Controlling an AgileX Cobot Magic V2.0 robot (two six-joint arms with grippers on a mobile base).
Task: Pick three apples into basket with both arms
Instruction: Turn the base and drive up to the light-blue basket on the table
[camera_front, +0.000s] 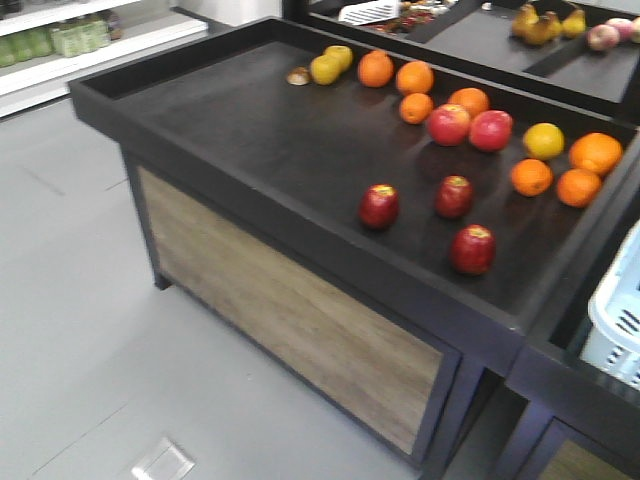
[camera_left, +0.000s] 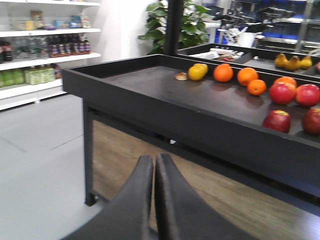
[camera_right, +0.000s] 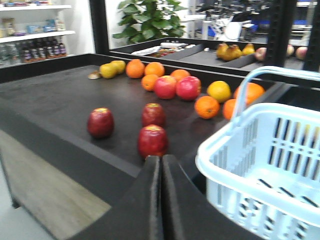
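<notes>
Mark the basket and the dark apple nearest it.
basket (camera_right: 227, 132), right wrist view, on its front rim.
dark apple (camera_right: 152, 141), right wrist view, on the middle of its skin.

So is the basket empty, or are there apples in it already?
Empty, as far as shows: the basket has a bare slotted floor where visible, and all three dark apples sit on the black table.

Three maroon apples (camera_front: 454, 196) upright on dark table (camera_front: 250, 130), pale slotted basket (camera_right: 227, 137) beside

A black display table (camera_front: 250, 140) fills the centre. Oranges (camera_front: 414, 77), two pinkish-red apples (camera_front: 449, 124) and yellow-green fruit (camera_front: 325, 69) cluster toward its upper right. Stocked shelves (camera_left: 45, 47) stand upper left, a leafy plant (camera_left: 192, 22) top centre.
</notes>
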